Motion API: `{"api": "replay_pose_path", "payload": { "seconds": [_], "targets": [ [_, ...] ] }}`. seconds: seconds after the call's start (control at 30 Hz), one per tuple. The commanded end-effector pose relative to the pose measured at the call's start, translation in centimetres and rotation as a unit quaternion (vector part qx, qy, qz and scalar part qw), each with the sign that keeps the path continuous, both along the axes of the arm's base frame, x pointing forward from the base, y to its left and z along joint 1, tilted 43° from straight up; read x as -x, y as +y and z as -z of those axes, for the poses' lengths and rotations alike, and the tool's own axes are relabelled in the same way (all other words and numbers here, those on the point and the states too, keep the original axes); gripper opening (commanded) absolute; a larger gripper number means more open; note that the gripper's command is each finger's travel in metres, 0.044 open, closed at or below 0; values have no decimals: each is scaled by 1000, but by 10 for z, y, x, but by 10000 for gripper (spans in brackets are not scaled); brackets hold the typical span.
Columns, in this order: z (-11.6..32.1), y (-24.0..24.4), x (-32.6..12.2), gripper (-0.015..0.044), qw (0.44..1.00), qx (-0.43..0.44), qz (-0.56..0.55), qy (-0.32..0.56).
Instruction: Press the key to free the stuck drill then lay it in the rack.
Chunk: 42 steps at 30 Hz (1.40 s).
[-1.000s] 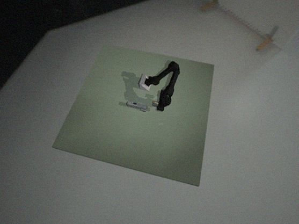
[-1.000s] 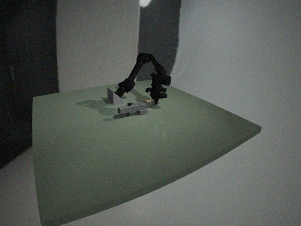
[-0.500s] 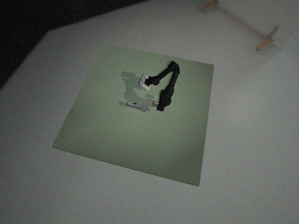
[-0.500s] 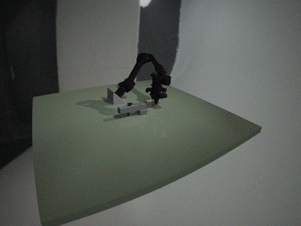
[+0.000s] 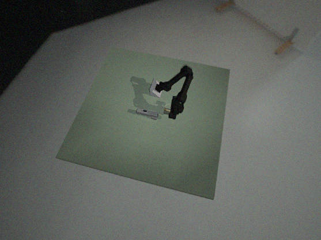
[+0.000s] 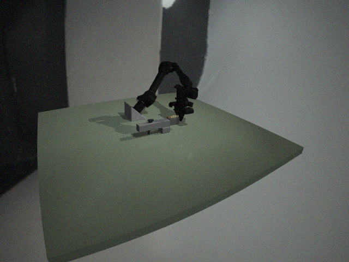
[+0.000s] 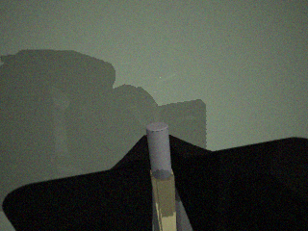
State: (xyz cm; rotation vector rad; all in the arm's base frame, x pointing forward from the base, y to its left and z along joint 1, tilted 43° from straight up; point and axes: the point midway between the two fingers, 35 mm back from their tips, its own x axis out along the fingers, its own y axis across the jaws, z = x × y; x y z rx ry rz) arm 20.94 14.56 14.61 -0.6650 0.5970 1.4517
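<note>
My gripper (image 5: 171, 113) (image 6: 180, 114) is shut on the drill (image 5: 166, 110) (image 6: 172, 116) (image 7: 159, 144), which has a tan body and a grey cylindrical tip. In the wrist view the tip points out freely over the green table, clear of any hole. The long grey block (image 5: 143, 112) (image 6: 153, 124) lies just left of the gripper, with the small dark key (image 5: 145, 111) (image 6: 150, 120) on its top. A low grey piece (image 5: 154, 117) (image 6: 164, 130) sits against the block's front end; I cannot tell whether it is the rack.
The arm's white wedge-shaped base (image 5: 154, 88) (image 6: 131, 112) stands behind the block. Everything sits on a green square table (image 5: 138, 158) (image 6: 140, 183). A wooden-footed frame (image 5: 282, 47) stands far off on the floor.
</note>
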Motion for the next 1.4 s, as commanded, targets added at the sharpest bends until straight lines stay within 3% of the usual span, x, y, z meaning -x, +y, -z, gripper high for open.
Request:
{"api": "replay_pose_path", "payload": {
  "seconds": [0.0, 0.7, 1.23, 1.37],
  "targets": [
    [7, 3, 2, 0, 1000, 3, -8, 5],
    [7, 3, 2, 0, 1000, 3, -8, 5],
    [0, 0, 0, 420, 1000, 0, 0, 0],
    [-7, -6, 0, 440, 1000, 2, -4, 2]
  ]
}}
